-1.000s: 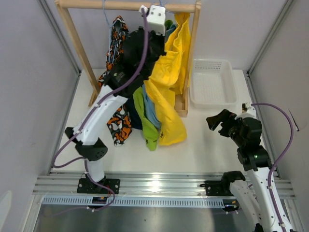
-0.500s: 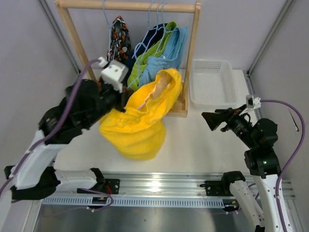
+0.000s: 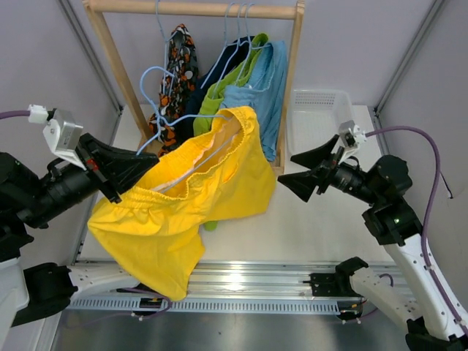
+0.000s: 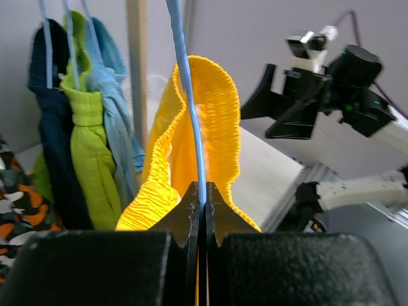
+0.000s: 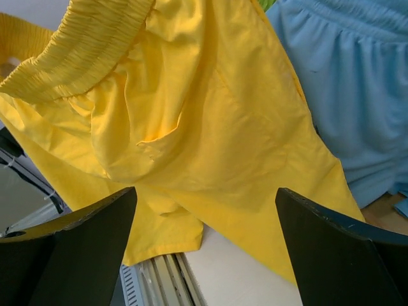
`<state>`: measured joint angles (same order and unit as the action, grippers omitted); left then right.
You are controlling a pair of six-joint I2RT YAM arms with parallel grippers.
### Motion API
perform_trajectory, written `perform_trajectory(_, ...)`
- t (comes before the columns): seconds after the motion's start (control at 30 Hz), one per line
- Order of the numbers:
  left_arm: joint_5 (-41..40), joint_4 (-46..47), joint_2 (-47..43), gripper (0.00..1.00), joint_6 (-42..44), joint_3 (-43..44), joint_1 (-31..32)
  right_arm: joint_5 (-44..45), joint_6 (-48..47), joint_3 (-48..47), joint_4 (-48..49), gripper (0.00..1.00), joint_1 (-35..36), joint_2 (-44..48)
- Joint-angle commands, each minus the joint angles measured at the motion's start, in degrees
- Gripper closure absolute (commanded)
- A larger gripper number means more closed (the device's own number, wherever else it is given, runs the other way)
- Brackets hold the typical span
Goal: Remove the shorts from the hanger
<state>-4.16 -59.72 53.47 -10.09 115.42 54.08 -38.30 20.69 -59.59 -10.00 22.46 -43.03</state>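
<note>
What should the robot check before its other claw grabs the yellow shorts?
1. Left claw pinches the blue hanger: ok, the wire sits between its closed fingers.
2. Yellow shorts hang on that hanger: ok, the waistband loops around the wire.
3. Right claw is open: ok, its jaws stand wide.
4. Right claw points at the yellow shorts: ok, yellow fabric fills its wrist view.
5. Fabric sits between the right claw's fingers: not ok, the cloth lies ahead of them.
6. Light blue shorts are out of the grab's way: cannot tell, they hang right beside the yellow pair.
</note>
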Motion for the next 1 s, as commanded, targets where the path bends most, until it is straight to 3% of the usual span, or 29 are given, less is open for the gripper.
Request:
perform_trajectory(0.0,7.7,1.7,3.8,1.00,-2.6,3.1,0.1,4.1,-4.3,-2.5,2.4,0.01,4.2,-1.9)
perform_trajectory(0.37,11.9,3.3,2.5,1.00,-4.9,1.4,0.1,16.1,-8.4,-4.6,12.2,0.00,13.0,-10.1)
perform_trajectory(0.8,14.9,1.4,2.2,1.00,-6.2,5.5,0.1,24.4,-7.9,2.3,19.1,0.01,15.2,-10.4)
perform_trajectory(0.9,15.7,2.7,1.4,1.00,-6.6,3.9,0.1,22.2,-6.1,2.7,21.8,0.02,15.3,-12.5)
perform_trajectory(0.93,15.7,2.9,1.3,1.00,-6.7,3.7,0.1,21.4,-5.7,2.7,22.5,0.10,15.4,-13.1)
perform_trajectory(0.97,15.4,3.0,1.2,1.00,-6.7,3.4,0.0,20.6,-5.3,2.6,23.2,0.45,15.7,-13.7)
